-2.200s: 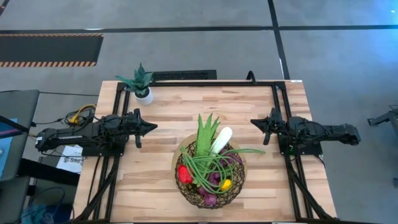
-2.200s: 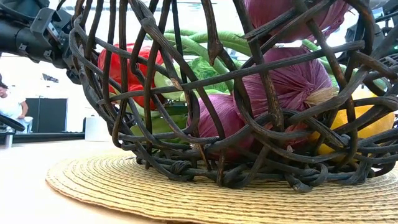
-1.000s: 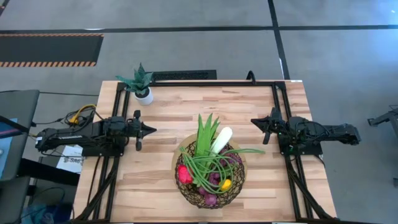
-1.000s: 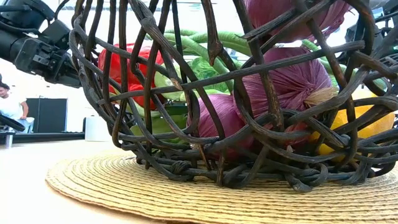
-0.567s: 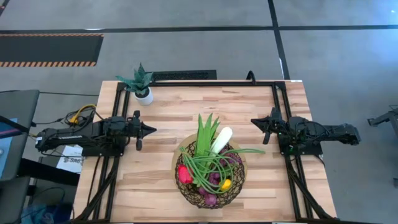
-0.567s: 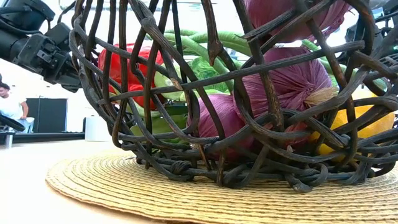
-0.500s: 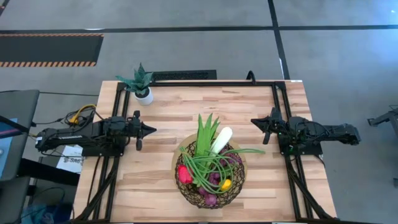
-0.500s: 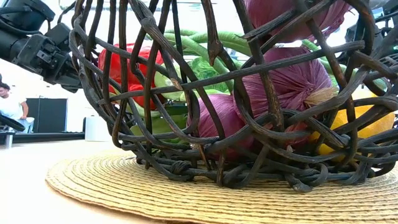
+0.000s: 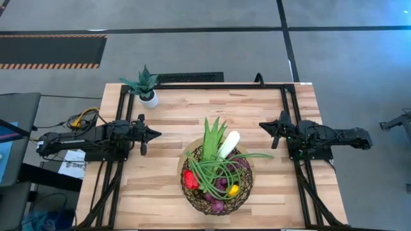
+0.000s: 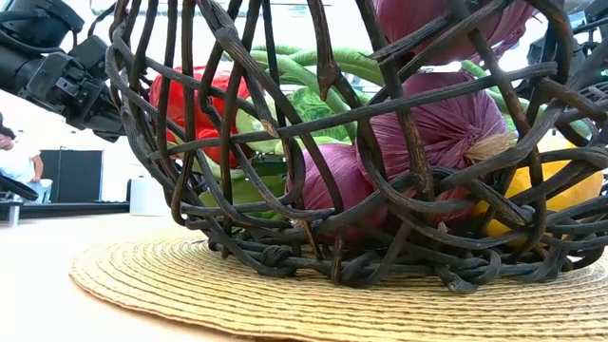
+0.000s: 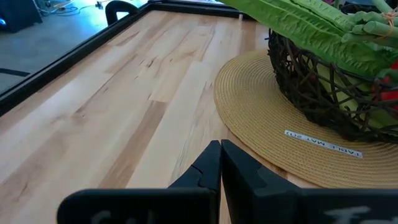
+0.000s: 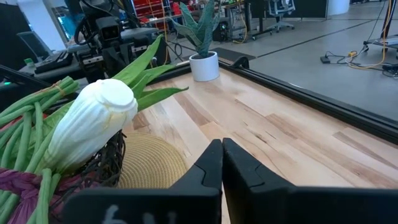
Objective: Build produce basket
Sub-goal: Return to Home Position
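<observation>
The left gripper [image 9: 154, 133] hangs low over the desk [image 9: 180, 112] at its left side, well apart from the basket, with its fingers [image 11: 211, 163] pressed together and nothing between them. A potted plant [image 9: 145, 86] stands at the far left corner and is no part of the job. The basket [image 9: 216, 204] sits on a round straw mat [image 10: 190, 285] at the near middle of the desk, already full: pepper [image 9: 190, 179] at its left, leafy stalk [image 9: 210, 138] jutting over the far rim, beans [image 9: 221, 168] looped across the top, leek [image 9: 228, 144] leaning beside the stalk, a purple bunch [image 10: 446, 123] low inside, and lemon [image 9: 234, 190] toward the right. A lime I cannot pick out. The right gripper [image 9: 263, 124] rests at the right side, also clear of the basket, its fingers [image 12: 211, 162] likewise closed on nothing. No produce lies loose on the desk, so the filling looks finished, and what is left seems only the arms parking.
</observation>
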`<state>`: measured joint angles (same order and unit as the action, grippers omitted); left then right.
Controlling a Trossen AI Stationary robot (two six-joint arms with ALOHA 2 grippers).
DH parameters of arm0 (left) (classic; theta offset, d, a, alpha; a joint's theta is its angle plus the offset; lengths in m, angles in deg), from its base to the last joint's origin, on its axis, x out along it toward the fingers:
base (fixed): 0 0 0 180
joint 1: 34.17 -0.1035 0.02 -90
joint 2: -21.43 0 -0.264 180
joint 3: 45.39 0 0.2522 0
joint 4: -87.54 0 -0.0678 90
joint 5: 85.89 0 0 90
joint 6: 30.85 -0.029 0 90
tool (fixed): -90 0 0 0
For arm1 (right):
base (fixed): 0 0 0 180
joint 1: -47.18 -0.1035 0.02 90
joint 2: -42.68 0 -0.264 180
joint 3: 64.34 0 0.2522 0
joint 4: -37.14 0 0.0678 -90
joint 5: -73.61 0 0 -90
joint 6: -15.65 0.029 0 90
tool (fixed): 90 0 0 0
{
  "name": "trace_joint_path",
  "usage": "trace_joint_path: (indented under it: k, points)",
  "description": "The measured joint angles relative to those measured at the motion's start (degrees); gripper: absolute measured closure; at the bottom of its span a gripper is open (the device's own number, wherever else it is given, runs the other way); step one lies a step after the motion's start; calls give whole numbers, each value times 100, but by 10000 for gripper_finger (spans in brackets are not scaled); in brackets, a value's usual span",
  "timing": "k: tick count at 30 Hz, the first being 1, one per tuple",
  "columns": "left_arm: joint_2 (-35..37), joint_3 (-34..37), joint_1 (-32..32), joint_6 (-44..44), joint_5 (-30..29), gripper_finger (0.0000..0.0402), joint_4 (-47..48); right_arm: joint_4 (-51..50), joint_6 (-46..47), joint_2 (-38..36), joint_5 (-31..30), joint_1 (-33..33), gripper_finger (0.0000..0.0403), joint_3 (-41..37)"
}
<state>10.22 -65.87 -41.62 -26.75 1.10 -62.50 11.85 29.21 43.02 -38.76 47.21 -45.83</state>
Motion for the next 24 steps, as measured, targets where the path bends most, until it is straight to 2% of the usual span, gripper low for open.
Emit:
trace_joint_path:
  k: [24]
  points:
    - [-1, 0, 0, 1, 2, 402, -2, 0, 0, 2, 0, 0, 378, 0]
